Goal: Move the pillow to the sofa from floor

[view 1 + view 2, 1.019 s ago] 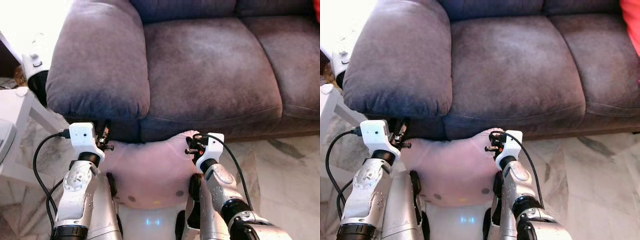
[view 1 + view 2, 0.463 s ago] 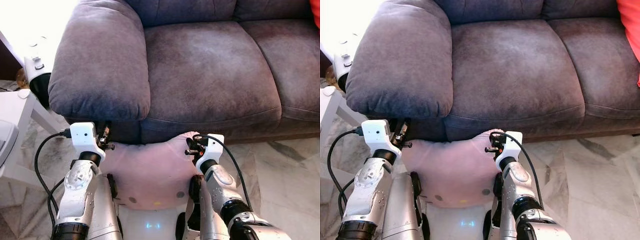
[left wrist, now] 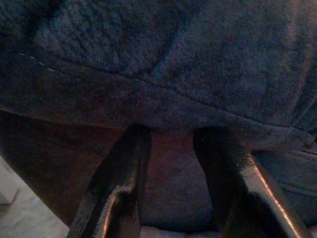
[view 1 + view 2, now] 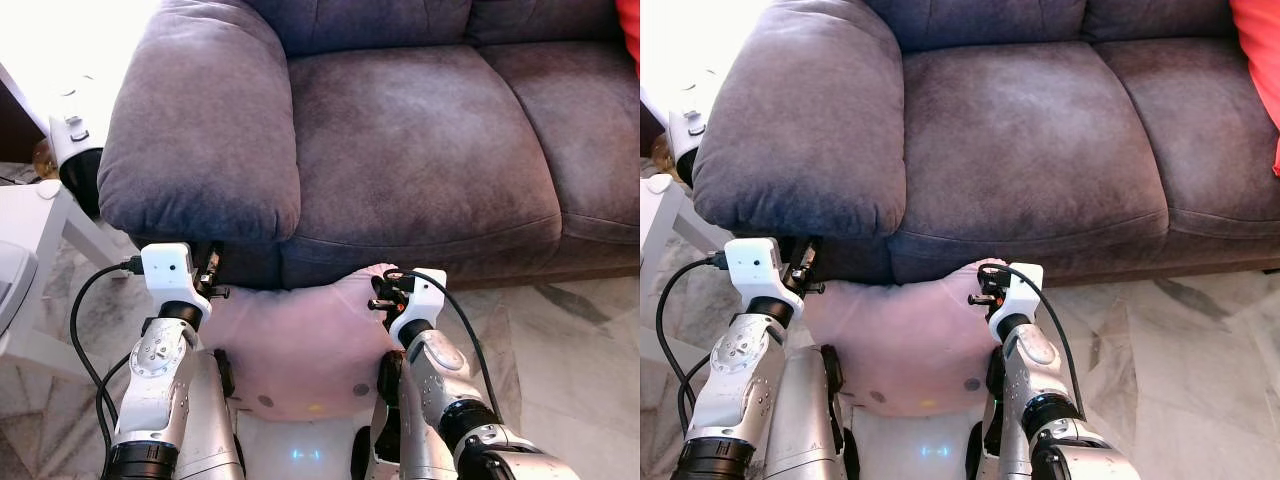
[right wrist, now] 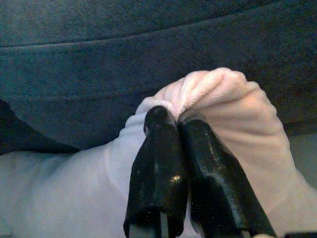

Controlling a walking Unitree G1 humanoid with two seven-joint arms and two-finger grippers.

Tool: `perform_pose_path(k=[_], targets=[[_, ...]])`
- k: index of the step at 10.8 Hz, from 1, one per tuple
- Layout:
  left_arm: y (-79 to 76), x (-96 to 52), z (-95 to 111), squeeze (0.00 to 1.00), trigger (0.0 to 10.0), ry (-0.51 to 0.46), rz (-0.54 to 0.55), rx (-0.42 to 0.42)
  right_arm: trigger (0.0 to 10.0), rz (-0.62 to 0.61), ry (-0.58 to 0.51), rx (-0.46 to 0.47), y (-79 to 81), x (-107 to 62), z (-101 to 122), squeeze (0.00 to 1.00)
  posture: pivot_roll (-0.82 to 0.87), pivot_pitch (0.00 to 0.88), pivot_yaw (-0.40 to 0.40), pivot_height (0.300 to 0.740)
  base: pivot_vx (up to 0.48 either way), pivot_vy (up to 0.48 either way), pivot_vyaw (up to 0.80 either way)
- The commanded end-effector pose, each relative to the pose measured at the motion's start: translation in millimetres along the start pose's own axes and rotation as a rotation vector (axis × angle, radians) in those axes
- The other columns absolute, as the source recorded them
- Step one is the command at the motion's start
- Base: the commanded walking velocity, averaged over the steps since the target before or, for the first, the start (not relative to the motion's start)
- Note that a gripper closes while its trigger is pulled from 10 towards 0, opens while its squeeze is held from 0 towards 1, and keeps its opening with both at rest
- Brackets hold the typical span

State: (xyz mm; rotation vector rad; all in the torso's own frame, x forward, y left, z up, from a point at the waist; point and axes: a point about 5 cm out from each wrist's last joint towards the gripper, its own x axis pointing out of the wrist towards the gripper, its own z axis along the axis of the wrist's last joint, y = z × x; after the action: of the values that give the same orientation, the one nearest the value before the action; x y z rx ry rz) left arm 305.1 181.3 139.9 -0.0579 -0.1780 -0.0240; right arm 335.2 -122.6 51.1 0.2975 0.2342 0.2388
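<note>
A pale pink pillow [image 4: 295, 345] hangs in front of my chest, between my two arms, just below the front edge of the grey-purple sofa [image 4: 420, 130]. My right gripper [image 5: 176, 116] is shut on a bunched corner of the pillow [image 5: 213, 91], close to the sofa's front panel. My left gripper [image 3: 168, 136] stands at the pillow's other upper corner, under the sofa armrest [image 4: 200, 120]. Its fingers [image 3: 124, 168] are apart, with dark sofa fabric showing between them and a pale strip of pillow near their base.
A white side table [image 4: 30, 215] stands at my left with a white and black device [image 4: 72, 140] beside the armrest. A red cushion [image 4: 1255, 60] lies at the sofa's right end. Marble floor [image 4: 560, 340] stretches to my right.
The whole view has shifted slightly, so the camera moved. Both arms and the pillow keep the same pose relative to me.
</note>
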Motion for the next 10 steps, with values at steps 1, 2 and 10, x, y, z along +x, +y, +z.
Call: perform_pose_path(k=[1, 2, 10], targets=[[2.0, 1.1, 1.7, 0.0, 10.0, -0.017, 0.001, 0.002, 10.0, 0.03, -0.16, -0.041, 7.1, 7.2, 32.8, 0.0, 0.19, 0.158, -0.056, 0.536, 0.0, 0.0, 0.0], [1.6, -2.2, 0.5, 0.0, 10.0, -0.018, 0.003, 0.008, 10.0, 0.027, -0.158, -0.041, 7.0, 7.2, 32.5, 0.0, 0.18, 0.156, -0.055, 0.553, 0.0, 0.0, 0.0], [14.0, -26.4, 16.0, 0.0, 10.0, -0.084, 0.091, 0.037, 10.0, 0.019, -0.179, -0.047, 3.7, 7.6, 39.0, 0.0, 0.18, 0.13, -0.045, 0.627, 0.0, 0.0, 0.0]])
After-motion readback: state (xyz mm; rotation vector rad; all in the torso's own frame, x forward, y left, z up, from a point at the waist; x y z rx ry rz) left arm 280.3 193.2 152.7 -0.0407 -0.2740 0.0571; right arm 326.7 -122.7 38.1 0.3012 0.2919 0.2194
